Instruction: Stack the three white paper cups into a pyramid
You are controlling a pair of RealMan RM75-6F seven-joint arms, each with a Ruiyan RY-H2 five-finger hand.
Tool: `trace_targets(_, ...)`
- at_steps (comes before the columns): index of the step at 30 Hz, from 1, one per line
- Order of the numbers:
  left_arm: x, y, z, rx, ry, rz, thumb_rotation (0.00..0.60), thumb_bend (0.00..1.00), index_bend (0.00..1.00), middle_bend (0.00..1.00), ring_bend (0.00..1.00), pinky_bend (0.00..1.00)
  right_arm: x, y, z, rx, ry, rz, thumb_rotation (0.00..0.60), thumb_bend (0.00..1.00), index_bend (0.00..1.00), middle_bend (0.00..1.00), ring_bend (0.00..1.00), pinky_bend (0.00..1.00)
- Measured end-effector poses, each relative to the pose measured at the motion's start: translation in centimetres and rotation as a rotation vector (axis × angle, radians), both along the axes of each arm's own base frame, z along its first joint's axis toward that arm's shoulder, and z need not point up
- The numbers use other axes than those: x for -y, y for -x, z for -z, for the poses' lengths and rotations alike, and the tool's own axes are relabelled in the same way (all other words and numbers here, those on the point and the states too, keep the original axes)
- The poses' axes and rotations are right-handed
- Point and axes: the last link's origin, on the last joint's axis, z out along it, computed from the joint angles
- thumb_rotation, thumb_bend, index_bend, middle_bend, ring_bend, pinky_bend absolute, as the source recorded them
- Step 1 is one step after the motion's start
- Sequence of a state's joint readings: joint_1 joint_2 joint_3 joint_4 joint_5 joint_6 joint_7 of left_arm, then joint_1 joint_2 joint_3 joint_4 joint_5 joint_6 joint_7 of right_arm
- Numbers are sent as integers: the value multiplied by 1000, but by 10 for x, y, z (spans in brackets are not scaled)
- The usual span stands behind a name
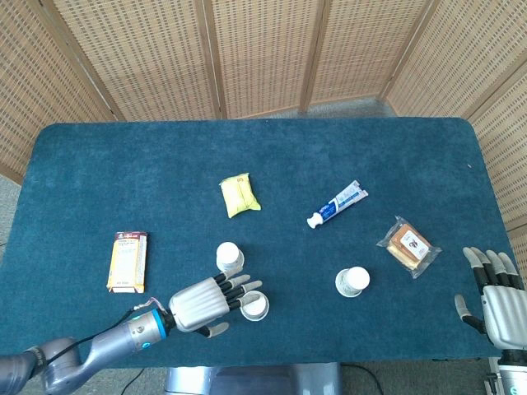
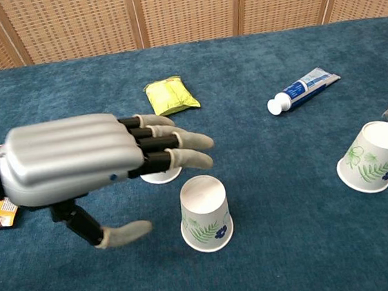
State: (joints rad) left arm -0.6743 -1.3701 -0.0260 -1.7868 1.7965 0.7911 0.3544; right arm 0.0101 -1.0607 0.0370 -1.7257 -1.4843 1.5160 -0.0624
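Blue table [image 1: 99,164] holds three inverted cups, rims down. Right hand [image 1: 501,303], spread and holding nothing, is only caught by head view; left hand [image 2: 78,161] is spread beside near cup [image 2: 205,214].

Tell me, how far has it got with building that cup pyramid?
Nothing is stacked yet: the three cups stand apart, upside down on the table. In hand: the left hand, fingers spread, reaches toward the front cup, holding nothing. The back cup and right cup are untouched. The right hand waits open at the table's edge.
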Motion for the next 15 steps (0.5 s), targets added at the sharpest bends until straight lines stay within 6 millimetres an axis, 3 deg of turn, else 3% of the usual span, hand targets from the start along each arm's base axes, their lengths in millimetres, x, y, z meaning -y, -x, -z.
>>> trace_targets(11, 1, -10, 22, -13, 14, 1, 368, 492, 5, 0, 0, 88, -5, 7, -4, 10, 11, 21, 600, 445, 0, 0, 0, 0)
trace_targets(15, 0, -13, 29, -10, 20, -4, 448, 492, 51, 0, 0, 116, -7, 9, -5, 12, 19, 25, 600, 449, 0, 0, 0, 0)
